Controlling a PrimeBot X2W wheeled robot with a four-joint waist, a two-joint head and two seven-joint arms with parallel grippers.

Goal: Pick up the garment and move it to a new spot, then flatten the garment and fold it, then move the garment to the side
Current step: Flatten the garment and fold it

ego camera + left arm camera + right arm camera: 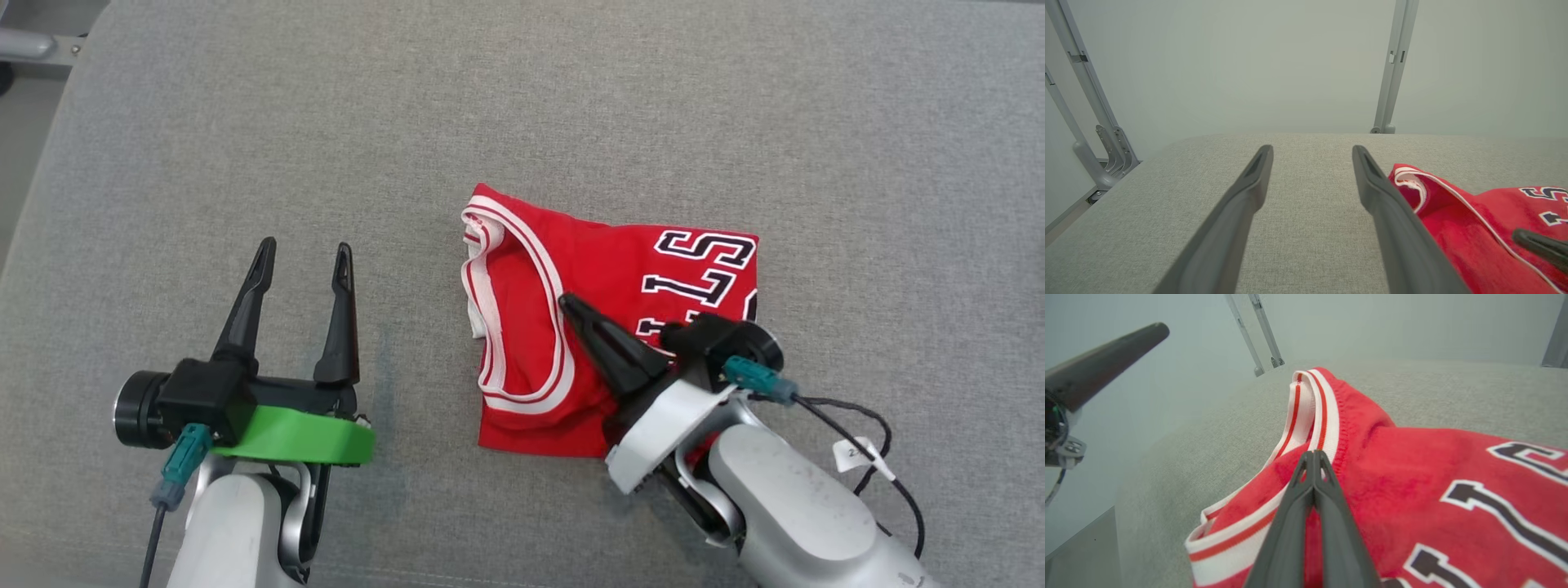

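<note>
Grey woven cloth covers the counter (pixel 571 98), which takes up nearly all of the head view; behind it, in the left wrist view, stand a pale wall and metal posts (pixel 1392 69).

At the lower left of the head view, the left gripper (pixel 304 245) hangs over bare cloth with its fingers wide apart and nothing between them. In its own wrist view (pixel 1312 149) the fingers frame empty counter, with the jersey just beside the right-hand one.

The jersey (pixel 604 269) lies at the centre of the frame, a little right of the middle. It is a compact red block with white-and-red trim at its left edge and dark lettering at its upper right.

From the lower right, the right gripper (pixel 567 302) reaches across the jersey, fingers pressed together and their tips close to the trim (pixel 1306 408). Whether any cloth is nipped between them cannot be told.

The jersey looks already folded, so the step in hand seems to be moving it to the side. That likely calls for either a firm pinch through all layers or a low, steady push. The fold must be kept from sliding open on the rough cloth.
</note>
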